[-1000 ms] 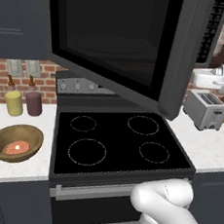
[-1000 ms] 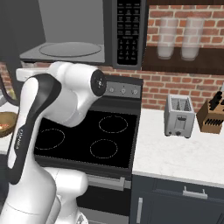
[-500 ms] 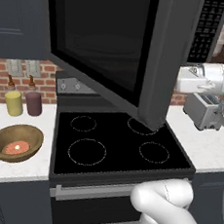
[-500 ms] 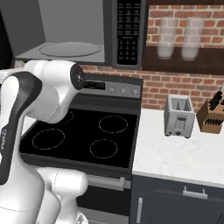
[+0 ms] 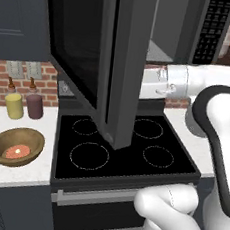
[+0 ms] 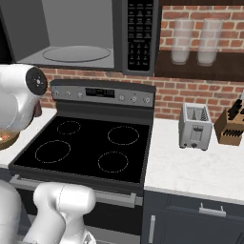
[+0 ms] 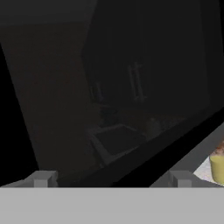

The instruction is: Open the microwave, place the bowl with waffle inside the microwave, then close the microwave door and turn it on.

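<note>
- My fingers (image 7: 111, 179) stand spread wide, the two tips far apart at the lower edge of the hand view; nothing lies between them and they grip nothing.
- Just ahead of the fingers is the black glass of the microwave door (image 5: 100, 60); whether the tips touch it I cannot tell.
- In the left base view, the door stands swung out over the stove (image 5: 126, 151), seen nearly edge-on, and my forearm (image 5: 190, 85) reaches in behind it from the right.
- The microwave (image 6: 90, 33) sits above the stove with its grey interior exposed; the round glass turntable (image 6: 76, 53) lies flat inside, and the black keypad strip (image 6: 140, 31) runs down its right side.
- The bowl (image 5: 15, 146) rests on the white desk (image 5: 11, 169) left of the stove, well apart from the microwave, with the waffle (image 5: 16, 152) lying in it.
- A yellow jar (image 5: 14, 105) and a maroon jar (image 5: 35, 105) stand side by side behind the bowl, against the brick wall.
- A toaster (image 6: 195, 126) and a knife block (image 6: 231, 126) stand on the desk right of the stove.
</note>
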Robot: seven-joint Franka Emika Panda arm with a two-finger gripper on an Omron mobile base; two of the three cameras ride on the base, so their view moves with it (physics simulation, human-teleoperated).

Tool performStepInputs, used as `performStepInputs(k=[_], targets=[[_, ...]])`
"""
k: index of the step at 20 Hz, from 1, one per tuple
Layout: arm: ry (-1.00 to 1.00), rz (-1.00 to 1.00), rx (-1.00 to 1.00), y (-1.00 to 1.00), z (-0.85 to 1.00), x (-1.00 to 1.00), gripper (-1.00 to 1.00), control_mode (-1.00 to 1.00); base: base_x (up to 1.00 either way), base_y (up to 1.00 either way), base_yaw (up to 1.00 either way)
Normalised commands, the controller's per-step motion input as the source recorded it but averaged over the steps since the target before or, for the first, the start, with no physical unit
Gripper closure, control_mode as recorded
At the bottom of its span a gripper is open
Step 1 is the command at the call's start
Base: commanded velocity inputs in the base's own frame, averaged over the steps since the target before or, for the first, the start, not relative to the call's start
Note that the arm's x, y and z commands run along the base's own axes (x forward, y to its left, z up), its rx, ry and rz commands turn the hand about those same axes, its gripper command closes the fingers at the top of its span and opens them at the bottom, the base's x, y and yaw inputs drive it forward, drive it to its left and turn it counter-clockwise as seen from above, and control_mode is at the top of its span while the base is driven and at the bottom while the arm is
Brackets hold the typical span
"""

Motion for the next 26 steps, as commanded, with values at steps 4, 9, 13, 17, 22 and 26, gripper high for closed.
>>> performStepInputs(k=[4, 9, 13, 17, 22, 26], targets=[[0.0, 0.0, 0.0, 0.83, 0.0, 0.03, -1.0, -1.0, 0.0, 0.0, 0.0], [0.0, 0.0, 0.0, 0.71, 0.0, 0.03, -1.0, -1.0, 0.0, 0.0, 0.0], [0.0, 0.0, 0.0, 0.61, 0.0, 0.0, -1.0, -1.0, 0.0, 0.0, 0.0], [0.0, 0.01, 0.0, 0.16, 0.0, 0.0, -1.0, -1.0, 0.0, 0.0, 0.0], [-0.06, 0.0, 0.0, -0.15, 0.0, -0.09, -1.0, -1.0, 0.0, 0.0, 0.0], [0.0, -0.18, 0.02, -0.96, 0.16, -0.18, -1.0, -1.0, 0.0, 0.0, 0.0]])
